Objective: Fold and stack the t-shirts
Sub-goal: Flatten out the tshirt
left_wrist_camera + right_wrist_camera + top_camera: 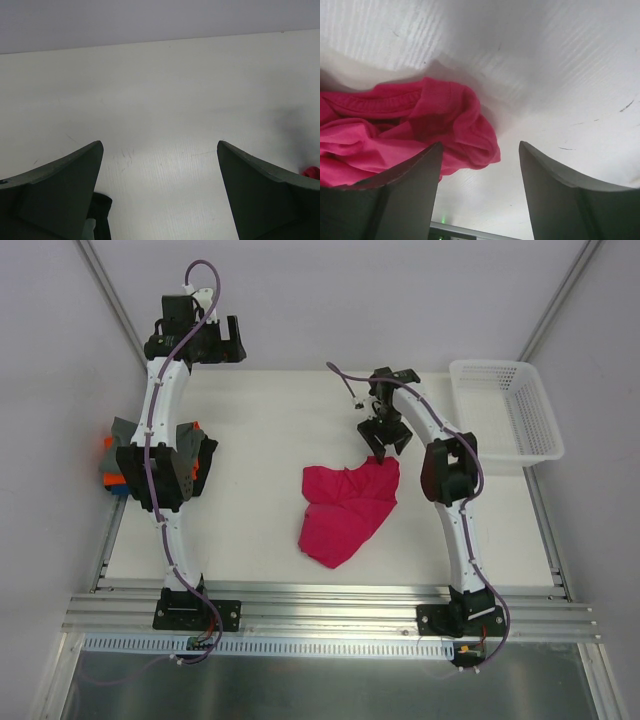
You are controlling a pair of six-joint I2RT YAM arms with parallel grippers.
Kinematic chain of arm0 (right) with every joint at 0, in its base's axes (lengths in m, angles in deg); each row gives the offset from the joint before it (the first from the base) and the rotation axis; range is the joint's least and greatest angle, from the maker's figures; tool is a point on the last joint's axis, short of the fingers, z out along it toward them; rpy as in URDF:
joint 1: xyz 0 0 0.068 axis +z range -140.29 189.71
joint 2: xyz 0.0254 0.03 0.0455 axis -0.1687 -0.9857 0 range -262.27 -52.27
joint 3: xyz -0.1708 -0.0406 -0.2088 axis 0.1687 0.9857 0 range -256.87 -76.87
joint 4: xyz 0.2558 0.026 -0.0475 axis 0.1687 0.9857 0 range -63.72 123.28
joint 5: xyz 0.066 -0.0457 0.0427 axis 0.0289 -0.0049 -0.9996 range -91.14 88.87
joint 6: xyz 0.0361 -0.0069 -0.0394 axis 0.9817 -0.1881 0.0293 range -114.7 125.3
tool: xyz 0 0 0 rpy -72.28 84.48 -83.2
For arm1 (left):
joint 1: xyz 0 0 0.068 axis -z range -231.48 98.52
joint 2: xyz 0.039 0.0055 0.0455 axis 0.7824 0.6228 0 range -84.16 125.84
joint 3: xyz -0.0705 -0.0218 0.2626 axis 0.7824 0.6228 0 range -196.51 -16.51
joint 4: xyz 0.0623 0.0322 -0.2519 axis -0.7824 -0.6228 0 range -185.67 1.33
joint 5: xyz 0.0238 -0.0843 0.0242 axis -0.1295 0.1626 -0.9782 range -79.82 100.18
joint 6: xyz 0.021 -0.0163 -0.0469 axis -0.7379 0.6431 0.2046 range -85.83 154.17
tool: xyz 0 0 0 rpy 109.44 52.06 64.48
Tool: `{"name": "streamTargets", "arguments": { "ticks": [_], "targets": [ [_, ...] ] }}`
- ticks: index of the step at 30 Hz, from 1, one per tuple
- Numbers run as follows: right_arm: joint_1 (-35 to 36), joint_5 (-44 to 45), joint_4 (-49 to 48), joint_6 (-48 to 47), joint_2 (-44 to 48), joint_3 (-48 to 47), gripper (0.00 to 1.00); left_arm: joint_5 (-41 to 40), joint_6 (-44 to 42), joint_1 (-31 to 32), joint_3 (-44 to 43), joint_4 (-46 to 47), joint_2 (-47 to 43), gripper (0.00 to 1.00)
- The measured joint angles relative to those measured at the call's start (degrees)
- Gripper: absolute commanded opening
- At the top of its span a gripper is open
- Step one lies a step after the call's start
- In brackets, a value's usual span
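A magenta-red t-shirt (345, 510) lies crumpled in the middle of the white table. My right gripper (386, 443) hovers just above its far right corner, open and empty. In the right wrist view the shirt's bunched edge (420, 125) lies in front of and left of the open fingers (410, 195). A stack of folded t-shirts, grey, orange, blue and black, (118, 455) sits at the left edge, partly hidden under my left arm. My left gripper (222, 340) is open and empty at the far left of the table; its wrist view shows bare table between its fingers (55, 185).
A white lattice basket (505, 410) stands at the far right of the table. Aluminium rails (330, 605) run along the near edge. A red speck of shirt (312, 172) shows at the right edge of the left wrist view.
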Motion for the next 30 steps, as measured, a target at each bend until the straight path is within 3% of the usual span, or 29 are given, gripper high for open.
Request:
{"name": "streamTargets", "arguments": {
  "ticks": [3, 7, 16, 30],
  "targets": [
    [0.17, -0.92, 0.22, -0.04, 0.0, 0.0, 0.58, 0.07, 0.26, 0.0, 0.0, 0.09, 0.0, 0.99],
    [0.24, -2.4, 0.57, -0.31, -0.04, 0.0, 0.01, 0.42, 0.92, 0.0, 0.0, 0.13, 0.0, 0.99],
    [0.24, -1.57, -1.62, 0.76, 0.48, -6.12, 0.01, 0.37, 1.01, 0.0, 0.09, 0.5, 0.0, 0.99],
    [4.42, 5.16, -38.53, -2.84, 26.03, -10.54, 0.01, -0.04, 1.01, 0.0, 0.13, 0.57, 0.0, 0.99]
  ]
}}
